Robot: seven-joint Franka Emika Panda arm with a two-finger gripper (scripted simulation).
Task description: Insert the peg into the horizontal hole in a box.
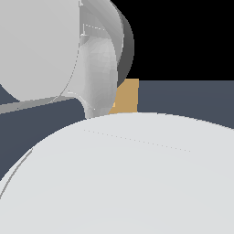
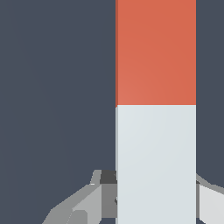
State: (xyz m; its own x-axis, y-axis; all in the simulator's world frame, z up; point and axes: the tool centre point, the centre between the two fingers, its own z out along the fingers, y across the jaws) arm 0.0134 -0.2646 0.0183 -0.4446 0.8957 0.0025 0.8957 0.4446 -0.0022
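While our gripper (image 2: 155, 197) grips the pale end, we see the flat-sided peg (image 2: 155, 109), matte orange-red beyond; tan box (image 1: 125, 96) mostly hidden behind arm.

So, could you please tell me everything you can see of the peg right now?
The peg shows only in the wrist view: a long, straight, square-edged bar with flat matte faces, orange-red over its far part and pale grey-white over the near part, the two colours meeting at a sharp line. It runs out of the picture at both ends. The hand sits around the grey-white part, a finger on each side. In the exterior view the arm hides it.
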